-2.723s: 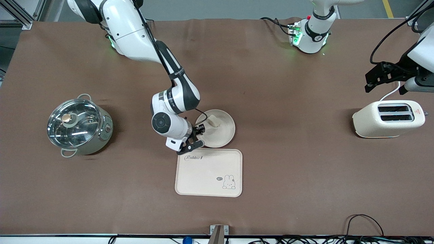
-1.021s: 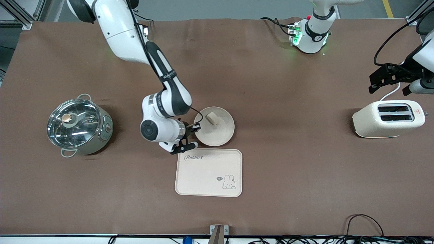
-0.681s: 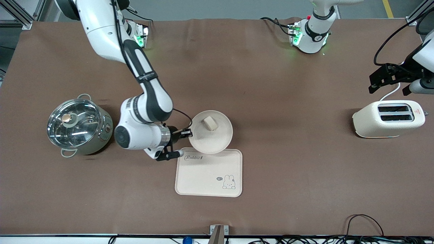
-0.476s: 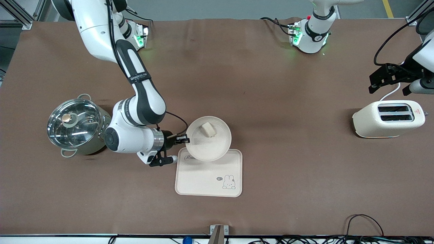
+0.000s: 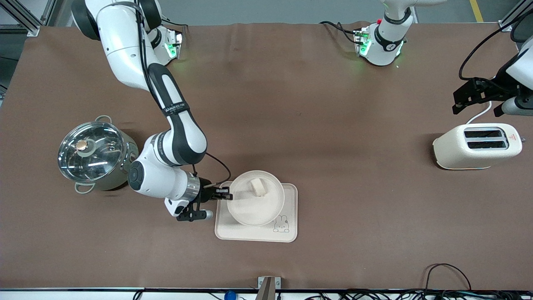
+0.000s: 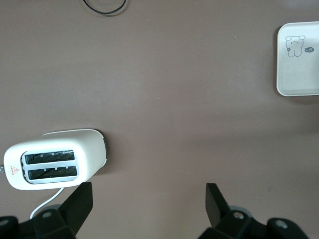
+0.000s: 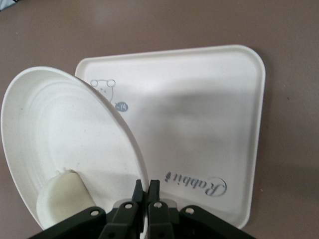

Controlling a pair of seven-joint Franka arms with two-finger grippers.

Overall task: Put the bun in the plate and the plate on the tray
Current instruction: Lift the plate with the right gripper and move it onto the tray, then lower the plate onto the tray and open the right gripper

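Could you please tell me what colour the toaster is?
The toaster is cream-white with two dark slots, clearest in the front view.

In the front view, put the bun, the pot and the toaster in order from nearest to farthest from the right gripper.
From the right gripper, which grips the plate rim over the tray:
1. bun, on the plate
2. pot, right arm's end
3. toaster, left arm's end

Everything's looking pretty beige in here: the plate is showing plain cream-white, same as the bun sitting in it. The tray is cream too, wearing dark "Rabbit" script and a tiny bunny doodle. The table is glowing matte brown, the toaster is cream with black slots, and the pot is gleaming silver.
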